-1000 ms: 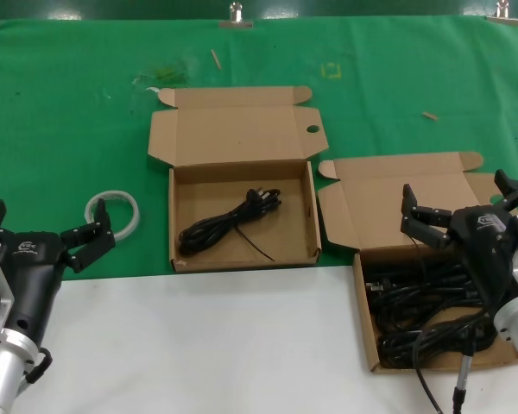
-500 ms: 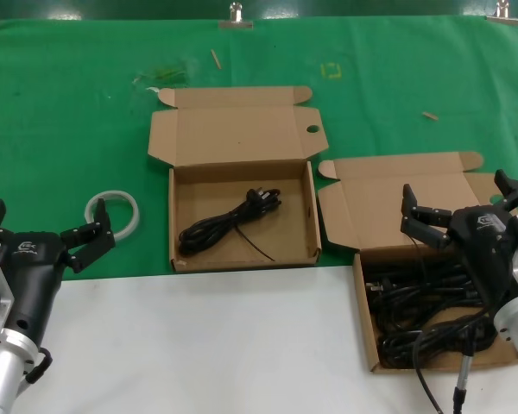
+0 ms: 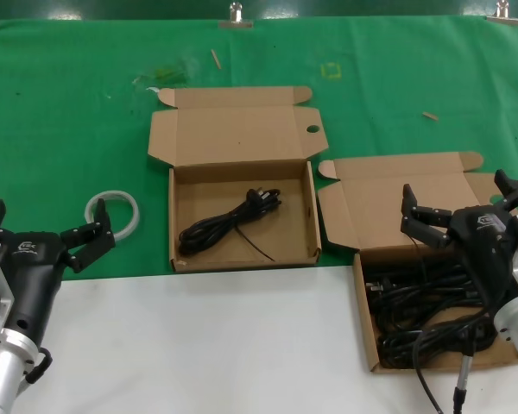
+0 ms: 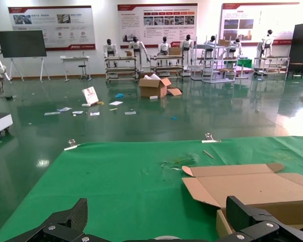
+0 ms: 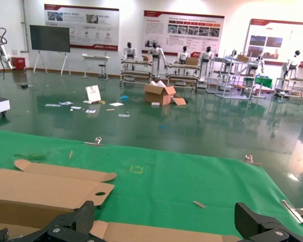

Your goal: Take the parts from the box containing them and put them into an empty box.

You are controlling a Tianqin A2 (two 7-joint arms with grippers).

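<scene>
Green cloth (image 3: 69,86) covers the far part of the bench (image 3: 198,345), and the near part is plain white. Behind the bench, both wrist views show a large hall with a shiny floor, posters on the wall and racks far away.

Near the middle of the green cloth lies the empty box (image 3: 242,185), its lid folded back flat and a small hole near one flap. Its name does not fit fully, because one coiled black cord (image 3: 229,226) already lies inside it, running diagonally across the bottom. To the robot's right, partly on the white area, stands the second box (image 3: 414,285) with its lid open at a skewed angle. The parts (image 3: 423,302) fill this box as a tangled pile of black cords, and one cord hangs over the near edge.

The right end effector (image 3: 462,211) hovers above the far side of the second box, over the pile, with its fingers spread wide and nothing between them. The left end effector (image 3: 43,233) stays well above the bench at its left near corner, also spread wide and holding nothing. Just beyond it a white ring of tape (image 3: 113,213) lies on the cloth, apart from both boxes.
</scene>
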